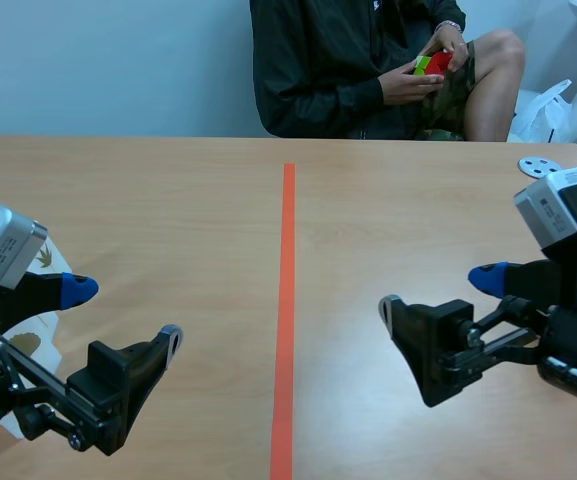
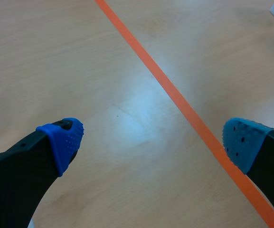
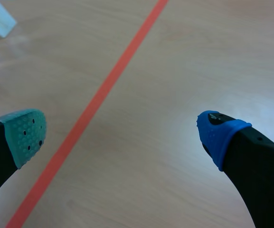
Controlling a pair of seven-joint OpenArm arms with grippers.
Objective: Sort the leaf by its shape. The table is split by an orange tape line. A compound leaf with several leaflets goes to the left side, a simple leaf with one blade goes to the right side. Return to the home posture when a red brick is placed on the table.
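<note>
The left gripper and right gripper are held wide open, nothing gripped. A leaf card is seen at nine o'clock on the table, behind the left gripper. A red brick is held by a person at one o'clock.

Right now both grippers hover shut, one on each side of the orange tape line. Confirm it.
One point is wrong: both are open, not shut. Each wrist view shows it: the left gripper and the right gripper have their fingers wide apart. They do hover one on each side of the orange tape line.
</note>
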